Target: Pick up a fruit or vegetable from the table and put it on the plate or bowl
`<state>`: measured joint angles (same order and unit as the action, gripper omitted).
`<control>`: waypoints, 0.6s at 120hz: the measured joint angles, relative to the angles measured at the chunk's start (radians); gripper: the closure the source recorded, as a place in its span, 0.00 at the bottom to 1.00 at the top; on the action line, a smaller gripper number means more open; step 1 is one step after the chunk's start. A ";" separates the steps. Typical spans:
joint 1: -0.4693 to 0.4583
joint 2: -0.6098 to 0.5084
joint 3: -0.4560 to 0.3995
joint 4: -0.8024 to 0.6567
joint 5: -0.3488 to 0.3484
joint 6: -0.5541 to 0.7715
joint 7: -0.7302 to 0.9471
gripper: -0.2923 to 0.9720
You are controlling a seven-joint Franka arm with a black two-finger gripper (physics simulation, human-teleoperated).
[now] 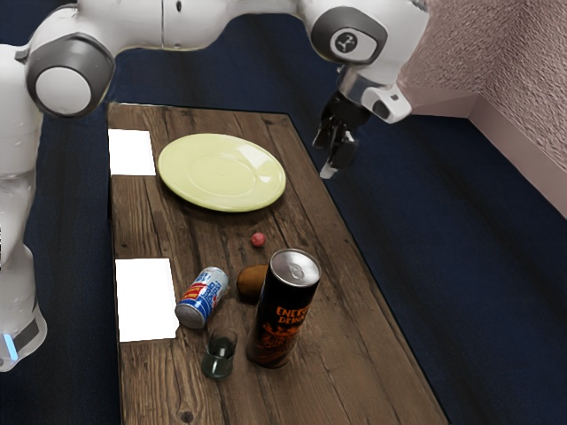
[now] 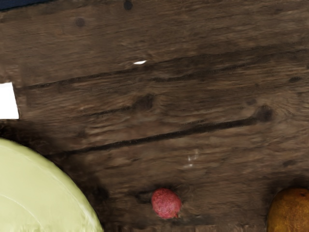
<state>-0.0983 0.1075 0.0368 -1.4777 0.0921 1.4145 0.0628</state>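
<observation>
Evidently nothing is gripped yet: the fingers [image 1: 339,152] are held apart and empty at the exterior view's upper right, above the tabletop's [image 1: 354,292] edge. The small red fruit [image 1: 258,239] is seen mid-frame, just below the plate [image 1: 221,171], so only a short carry is needed.

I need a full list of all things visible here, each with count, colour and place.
table: one, dark brown, under everything.
plate: one, pale yellow-green, table's far part.
small fruit: one, red, between plate and cans.
brown fruit: one, brown, beside the tall can.
tall can: one, black, upright.
small can: one, blue-white-red, lying beside the brown fruit.
glass: one, dark green, before the cans.
white patches: two, white, table's edge, exterior view's left.
arm: one, white and grey, from upper left.
gripper: one, black, open, raised beside the plate.
</observation>
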 joint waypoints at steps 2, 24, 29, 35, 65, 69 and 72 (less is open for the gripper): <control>0.011 -0.008 0.000 -0.030 -0.001 0.018 0.001 0.23; 0.144 -0.098 -0.011 -0.320 -0.018 0.245 0.023 0.23; 0.172 -0.129 -0.018 -0.391 -0.015 0.295 0.029 0.23; 0.216 -0.162 -0.044 -0.438 -0.012 0.345 0.035 0.23; 0.000 -0.173 -0.096 -0.475 -0.023 0.481 0.010 0.23; 0.001 -0.176 -0.095 -0.479 -0.026 0.490 0.001 0.23; 0.009 -0.184 -0.094 -0.490 -0.028 0.496 -0.005 0.23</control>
<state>-0.0888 -0.0763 -0.0569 -1.9681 0.0644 1.9105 0.0579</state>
